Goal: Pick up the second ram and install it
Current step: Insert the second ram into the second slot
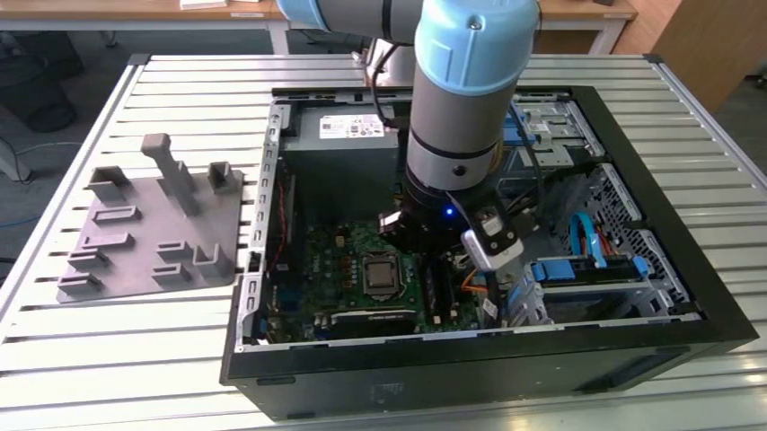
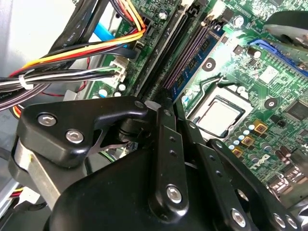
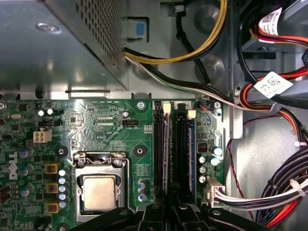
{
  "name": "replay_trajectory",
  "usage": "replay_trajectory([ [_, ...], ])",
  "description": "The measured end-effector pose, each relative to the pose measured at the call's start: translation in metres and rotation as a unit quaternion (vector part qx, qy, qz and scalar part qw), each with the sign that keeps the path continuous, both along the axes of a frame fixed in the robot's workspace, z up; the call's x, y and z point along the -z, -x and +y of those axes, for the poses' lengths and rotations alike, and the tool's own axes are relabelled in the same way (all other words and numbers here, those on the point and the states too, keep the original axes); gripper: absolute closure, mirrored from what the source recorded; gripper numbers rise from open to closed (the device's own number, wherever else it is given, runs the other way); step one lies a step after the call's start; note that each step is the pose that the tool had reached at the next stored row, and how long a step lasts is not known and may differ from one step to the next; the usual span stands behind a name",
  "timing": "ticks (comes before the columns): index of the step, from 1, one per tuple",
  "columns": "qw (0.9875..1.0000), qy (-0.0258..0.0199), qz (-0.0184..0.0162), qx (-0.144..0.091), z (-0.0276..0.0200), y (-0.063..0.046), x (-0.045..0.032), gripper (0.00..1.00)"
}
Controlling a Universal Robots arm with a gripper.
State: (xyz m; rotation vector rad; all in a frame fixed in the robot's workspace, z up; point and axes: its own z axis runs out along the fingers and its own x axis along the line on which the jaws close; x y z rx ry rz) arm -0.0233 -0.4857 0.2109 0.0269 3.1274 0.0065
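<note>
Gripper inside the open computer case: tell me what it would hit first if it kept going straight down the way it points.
Most likely the long black memory slot rails on the green motherboard, beside the silver processor. The black gripper sits right over them; depth is unclear.

The exterior view is looking down from high over the open computer case (image 1: 480, 224); both wrist views are hovering close above its motherboard (image 3: 110, 130), sharing the processor socket (image 2: 216, 115).

Glossy black hand (image 2: 159, 159) (metal screws), ribbed metal table (image 1: 180, 350)
</note>
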Motion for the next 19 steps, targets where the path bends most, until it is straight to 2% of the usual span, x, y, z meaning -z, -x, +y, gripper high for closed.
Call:
replay_trajectory([
  [13,0.9999,0.0,0.0006,-0.011,0.0,-0.0013,-0.0005,0.86],
  [19,0.9999,0.0,0.0009,-0.012,0.0,-0.0014,0.0016,0.86],
])
